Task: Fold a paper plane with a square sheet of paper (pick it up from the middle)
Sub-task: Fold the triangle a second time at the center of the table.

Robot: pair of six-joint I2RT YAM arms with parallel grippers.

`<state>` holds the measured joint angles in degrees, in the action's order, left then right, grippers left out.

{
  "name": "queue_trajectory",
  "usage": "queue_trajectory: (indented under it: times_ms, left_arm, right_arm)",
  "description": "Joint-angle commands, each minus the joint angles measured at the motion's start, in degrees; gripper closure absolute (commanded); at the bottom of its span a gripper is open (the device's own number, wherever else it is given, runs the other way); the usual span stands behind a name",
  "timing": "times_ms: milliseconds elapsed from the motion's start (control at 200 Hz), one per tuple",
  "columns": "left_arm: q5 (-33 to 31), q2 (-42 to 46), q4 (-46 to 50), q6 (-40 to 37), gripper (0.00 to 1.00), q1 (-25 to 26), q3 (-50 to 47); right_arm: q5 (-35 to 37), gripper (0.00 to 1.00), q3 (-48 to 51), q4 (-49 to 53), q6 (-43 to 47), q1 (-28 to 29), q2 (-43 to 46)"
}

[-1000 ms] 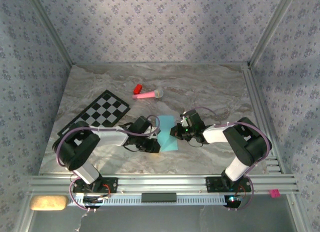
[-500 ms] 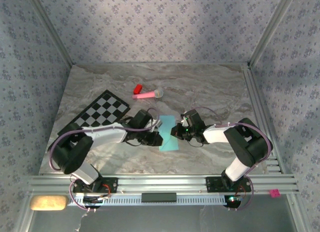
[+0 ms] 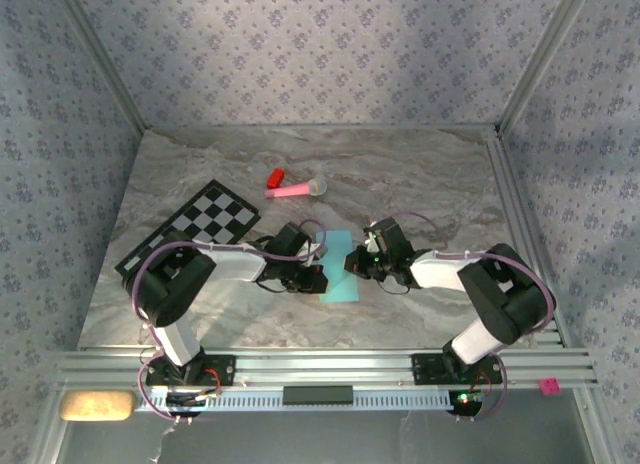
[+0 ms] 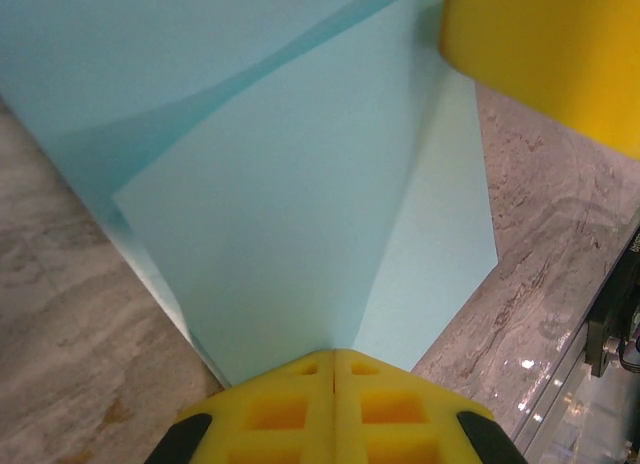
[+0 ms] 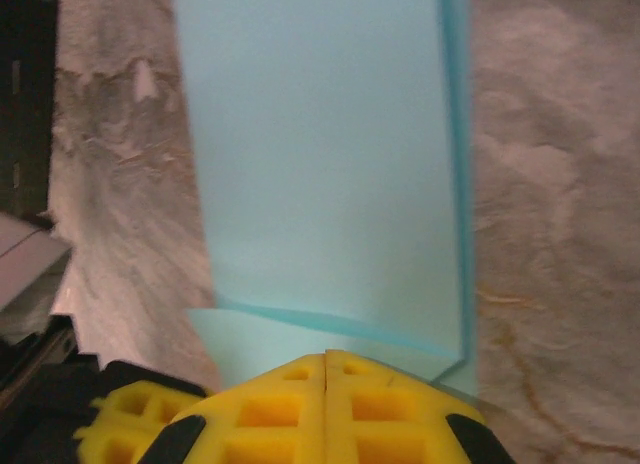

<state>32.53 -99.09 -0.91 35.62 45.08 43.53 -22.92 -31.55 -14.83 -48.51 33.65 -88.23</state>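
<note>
The square sheet of paper (image 3: 338, 246) is light blue and lies partly folded at mid-table between the two arms. My left gripper (image 3: 318, 275) is at its left edge, shut on the paper (image 4: 290, 214) where a crease runs into the fingertips. My right gripper (image 3: 356, 263) is at the paper's right edge, shut, with the lower layer of the paper (image 5: 320, 154) running in under its tips. In the left wrist view a yellow finger of the right gripper (image 4: 545, 54) sits at the crease's far end. A flap stands raised off the marble. A paper plane is out of view.
A black-and-white checkered mat (image 3: 195, 229) lies left of the arms. A pink stick toy (image 3: 296, 190) and a small red piece (image 3: 274, 176) lie behind the paper. Metal rails (image 3: 520, 224) run along the right side and the near edge (image 3: 320, 366).
The left gripper has slid right and away from the base to the paper's left edge and has closed there. The right gripper has stayed shut and barely moved.
</note>
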Motion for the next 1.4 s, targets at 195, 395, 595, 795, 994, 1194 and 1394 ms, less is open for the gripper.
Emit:
queue_trajectory:
  times_ms: [195,395,595,795,994,1194,1394]
  left_arm:
    - [-2.11,-0.58,1.92,0.02,0.97,0.00,-1.61]
    - [-2.39,-0.80,3.09,-0.82,1.00,-0.05,-1.97]
    - [-2.48,-0.89,2.10,-0.62,1.00,0.03,-3.30]
    - [-2.41,-0.78,1.55,-0.46,1.00,0.05,-3.99]
    - [-2.36,-0.34,1.22,-0.12,1.00,0.01,-3.77]
    - [-1.82,1.17,1.77,0.27,0.99,0.01,-1.66]
    - [-2.15,5.92,5.60,-0.01,0.85,-0.02,3.50]
  right_arm:
    - [-2.59,0.96,-0.77,-0.01,0.60,5.12,-3.59]
    - [-0.53,0.97,1.61,-2.07,-1.19,2.60,-5.76]
    - [0.21,0.97,1.44,-1.14,-1.61,-2.47,-4.67]
    - [1.90,0.96,2.05,-2.11,-3.39,-6.97,-3.84]
    - [3.34,0.96,1.27,0.63,-3.07,-8.69,-0.92]
    - [6.20,0.94,-2.04,10.64,1.06,-5.89,5.69]
    - [8.88,0.89,-0.05,15.58,0.21,-2.18,11.50]
